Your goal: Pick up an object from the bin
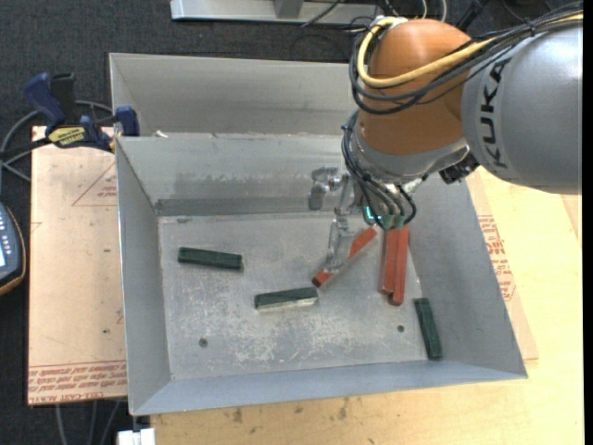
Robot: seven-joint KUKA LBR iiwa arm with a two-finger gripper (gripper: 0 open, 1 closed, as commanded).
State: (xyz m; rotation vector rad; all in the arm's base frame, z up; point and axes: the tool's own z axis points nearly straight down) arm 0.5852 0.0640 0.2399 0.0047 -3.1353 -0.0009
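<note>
Camera view: hand [334, 260] over orange bar [359, 243] (ctr).

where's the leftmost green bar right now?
Camera view: leftmost green bar lies on the left side of the bin floor, up and left of the middle green bar, not touching it.

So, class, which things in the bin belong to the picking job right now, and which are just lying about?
In the job: tool, thin red stick at its tip, bin.
Lying about: thick red bar, green bars left, middle, right.
</note>
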